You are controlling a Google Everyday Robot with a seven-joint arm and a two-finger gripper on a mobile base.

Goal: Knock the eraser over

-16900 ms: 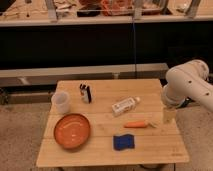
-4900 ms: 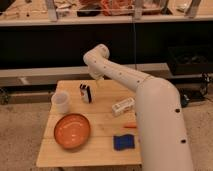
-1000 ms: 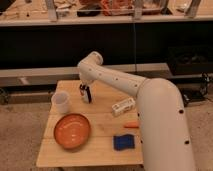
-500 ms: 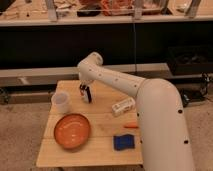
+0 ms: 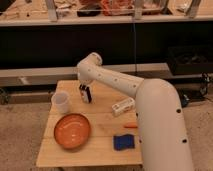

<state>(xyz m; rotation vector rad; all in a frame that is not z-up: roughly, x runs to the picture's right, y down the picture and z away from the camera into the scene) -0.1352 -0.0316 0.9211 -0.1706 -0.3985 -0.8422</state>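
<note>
The eraser (image 5: 86, 94), a small black block with white stripes, stands upright on the wooden table (image 5: 107, 93) at its back left, right of the white cup (image 5: 61, 102). My white arm reaches from the right foreground across the table. My gripper (image 5: 83, 87) hangs tilted over the eraser, at or just above its top, and partly hides it. I cannot tell whether it touches the eraser.
An orange bowl (image 5: 72, 131) sits at the front left. A white bottle (image 5: 123, 106) lies on its side mid-table. A blue sponge-like block (image 5: 123, 142) and a small orange item (image 5: 130, 126) lie at the front right, beside my arm. Dark shelving stands behind the table.
Over the longer span my arm swung from the table's right side to above the eraser. In the last second nothing visibly moved; the eraser still stands upright.
</note>
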